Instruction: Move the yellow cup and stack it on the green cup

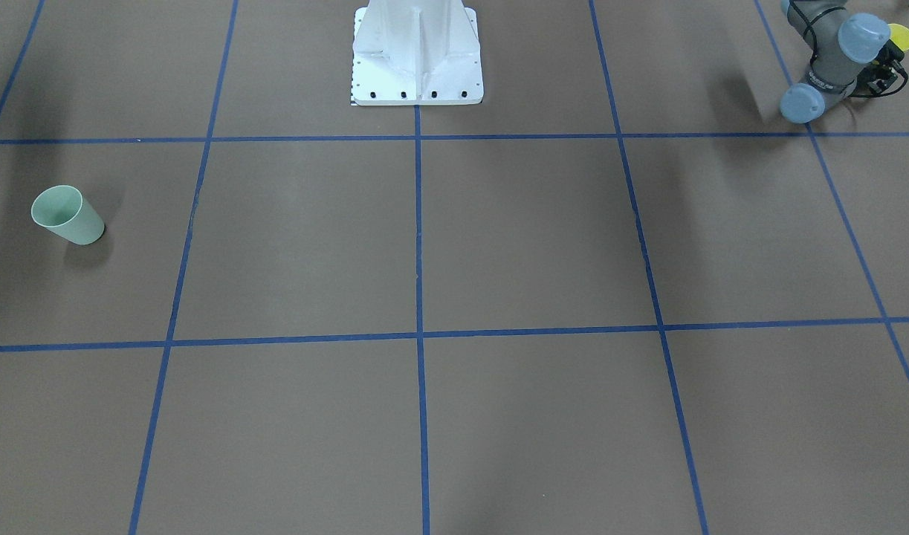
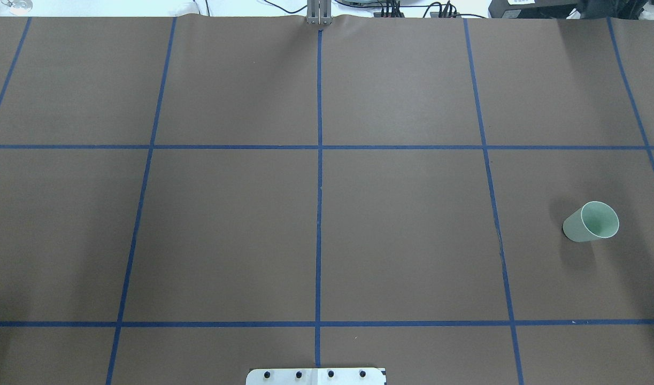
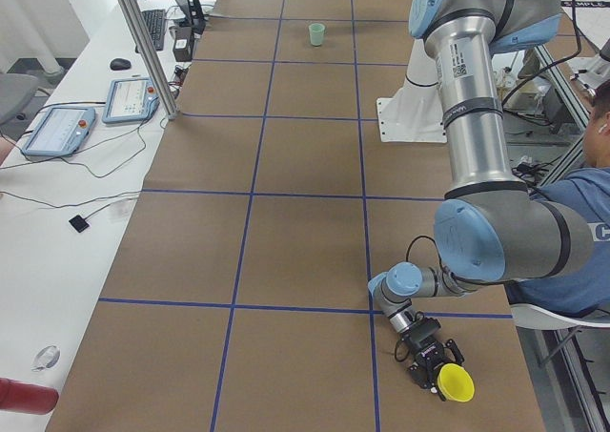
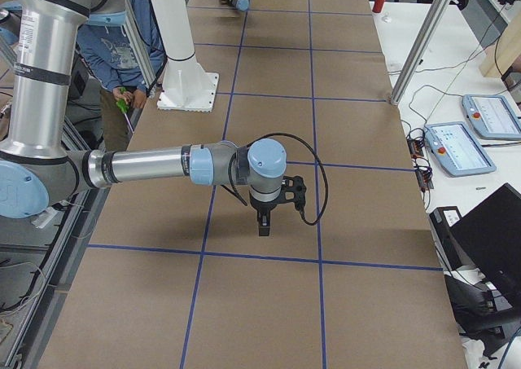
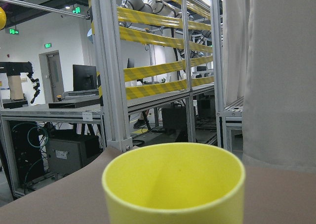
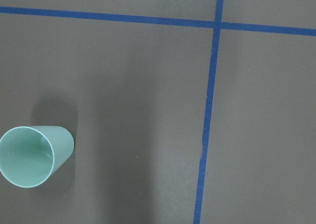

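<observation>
Yellow cup (image 3: 456, 382) is sitting low by the worktop (image 2: 401, 240), far out on the left-arm side of the white base (image 1: 417, 59), right at the tip of the left gripper (image 3: 438, 367). Whether that gripper is clenched or released cannot be told. The green cup (image 1: 68, 216) is standing upright on the base's opposite side. The right gripper (image 4: 264, 225) is pointing downward, its grip likewise unreadable.
</observation>
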`<move>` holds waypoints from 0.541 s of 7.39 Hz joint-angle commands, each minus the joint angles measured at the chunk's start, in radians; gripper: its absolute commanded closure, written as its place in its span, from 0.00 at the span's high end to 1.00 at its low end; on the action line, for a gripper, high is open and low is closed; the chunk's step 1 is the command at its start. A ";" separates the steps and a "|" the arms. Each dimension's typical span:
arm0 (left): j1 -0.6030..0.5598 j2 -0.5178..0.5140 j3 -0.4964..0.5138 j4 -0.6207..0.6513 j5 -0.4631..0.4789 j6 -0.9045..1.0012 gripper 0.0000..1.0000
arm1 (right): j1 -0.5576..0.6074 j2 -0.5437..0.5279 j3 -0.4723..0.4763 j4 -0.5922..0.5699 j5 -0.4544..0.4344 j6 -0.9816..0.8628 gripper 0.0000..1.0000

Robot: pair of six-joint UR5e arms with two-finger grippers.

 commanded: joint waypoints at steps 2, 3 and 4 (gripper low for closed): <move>-0.001 0.131 -0.153 0.004 0.004 0.105 0.00 | 0.000 0.003 0.002 0.002 0.010 0.006 1.00; 0.001 0.140 -0.184 0.013 0.008 0.139 0.00 | 0.000 0.006 0.000 0.003 0.010 0.007 0.99; 0.002 0.137 -0.216 0.033 0.019 0.157 0.00 | -0.002 0.011 -0.001 0.005 0.010 0.009 0.99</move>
